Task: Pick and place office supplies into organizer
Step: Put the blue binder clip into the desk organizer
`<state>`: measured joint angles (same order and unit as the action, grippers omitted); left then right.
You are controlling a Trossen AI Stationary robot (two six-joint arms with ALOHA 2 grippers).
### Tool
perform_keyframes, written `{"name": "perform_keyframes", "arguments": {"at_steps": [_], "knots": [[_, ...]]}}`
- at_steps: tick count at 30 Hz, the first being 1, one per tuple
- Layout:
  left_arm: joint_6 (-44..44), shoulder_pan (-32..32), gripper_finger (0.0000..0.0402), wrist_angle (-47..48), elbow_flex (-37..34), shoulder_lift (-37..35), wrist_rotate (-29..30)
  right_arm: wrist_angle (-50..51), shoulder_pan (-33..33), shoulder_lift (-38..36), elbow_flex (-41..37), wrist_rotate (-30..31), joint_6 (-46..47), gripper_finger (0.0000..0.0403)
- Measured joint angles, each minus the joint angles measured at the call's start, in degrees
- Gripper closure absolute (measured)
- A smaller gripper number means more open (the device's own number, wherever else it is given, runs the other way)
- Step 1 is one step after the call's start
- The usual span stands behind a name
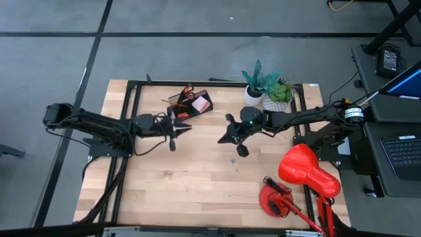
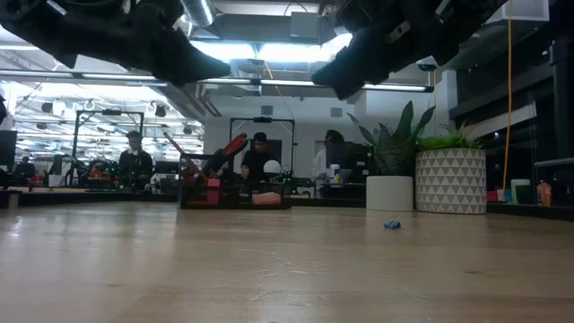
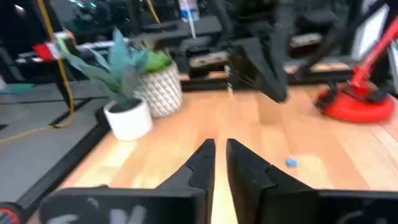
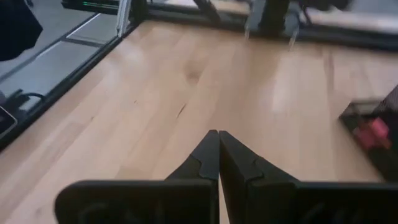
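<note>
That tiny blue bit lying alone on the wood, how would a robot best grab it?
Probably from straight above, pinching the blue bit across its middle. It lies low on the bare table with nothing beside it, so a sideways approach would likely scrape the wood. Its exact shape is too small to tell. The right end effector hangs nearest.

— What sort of place is this?
— A robotics lab: people [image 2: 260,157] seated at workstations under strip lights, metal test frames [image 2: 260,121] behind a wooden desk [image 1: 197,178], laptop [image 1: 402,153] alongside.
</note>
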<state>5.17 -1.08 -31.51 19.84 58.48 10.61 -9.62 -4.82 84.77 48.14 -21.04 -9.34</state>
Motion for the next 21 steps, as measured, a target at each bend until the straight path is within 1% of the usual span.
{"name": "perform_keyframes", "arguments": {"at_steps": [3, 5, 9, 16, 21], "knots": [[0.04, 1.91, 0.0389, 3.21, 0.0, 0.0, 0.02, 2.98, 0.0, 0.0, 0.0, -0.02, 2.96, 0.0393], [-0.32, 2.89, 0.0398, 4.76, 0.0, 0.0, 0.02, 5.48, 0.0, 0.0, 0.0, -0.02, 3.18, 0.0393], [-2.34, 4.38, 0.0398, 5.23, 0.0, 0.02, -0.16, 10.53, 0.02, 0.0, 0.0, -0.02, 3.25, 0.0393], [-5.31, 7.29, 0.04, 6.08, 0.0, 0.02, -2.8, 15.23, 2.19, 0.0, 0.0, 0.62, 4.8, 0.0393], [-6.66, 9.47, 0.0401, 8.19, 0.02, 0.02, -2.82, 18.44, 3.6, 0.0, 0.0, 1.91, 8.5, 0.0393]]}}
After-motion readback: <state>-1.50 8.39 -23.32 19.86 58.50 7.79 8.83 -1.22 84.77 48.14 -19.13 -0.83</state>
